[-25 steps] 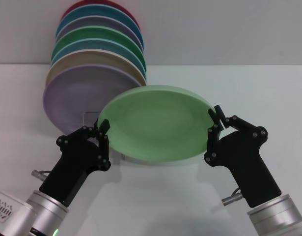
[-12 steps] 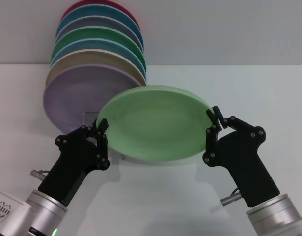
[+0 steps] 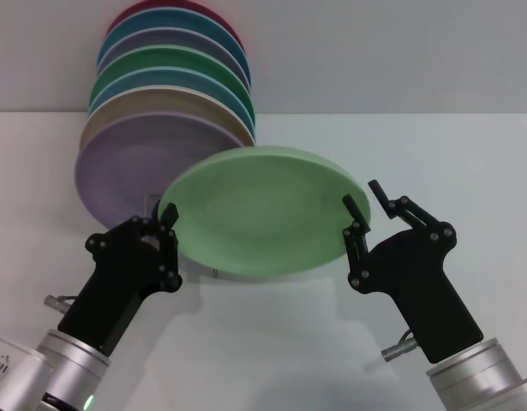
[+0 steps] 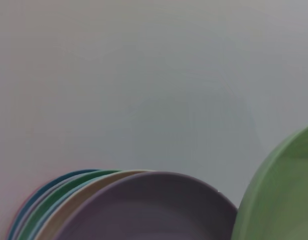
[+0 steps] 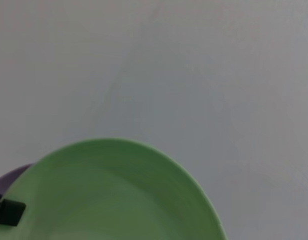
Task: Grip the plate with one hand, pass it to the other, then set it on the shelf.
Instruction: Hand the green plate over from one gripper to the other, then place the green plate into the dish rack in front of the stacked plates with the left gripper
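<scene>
left gripper (image 3: 166,224) clamps the plate (image 3: 263,210) by its rim so the right gripper (image 3: 368,202), fingers spread, can let go.

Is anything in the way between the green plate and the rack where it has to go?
Nothing separate blocks it. The plate, held by the left gripper, sits just in front of the lilac plate already standing there; the rack itself is hidden.

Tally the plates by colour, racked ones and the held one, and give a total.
Red: 1
Blue or teal: 2
Grey-lilac: 1
Dark green: 1
Beige: 1
Lilac: 1
Mint green plate held at the left gripper: 1
Total: 8
</scene>
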